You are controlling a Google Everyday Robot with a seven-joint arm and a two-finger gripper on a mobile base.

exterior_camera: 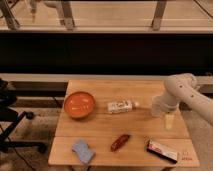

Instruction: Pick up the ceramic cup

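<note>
Above the bare table top, the pincer [167, 113] hangs wide open — gripping nothing.

Wooden table [145, 126], black office chair [11, 114] at left, dark wall [110, 55] behind, perhaps window frames [67, 15] above

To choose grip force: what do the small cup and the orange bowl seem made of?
Cup: none visible, so its material can't be told. Orange bowl: smooth, faint sheen, plastic or glazed ceramic, undecidable.
</note>
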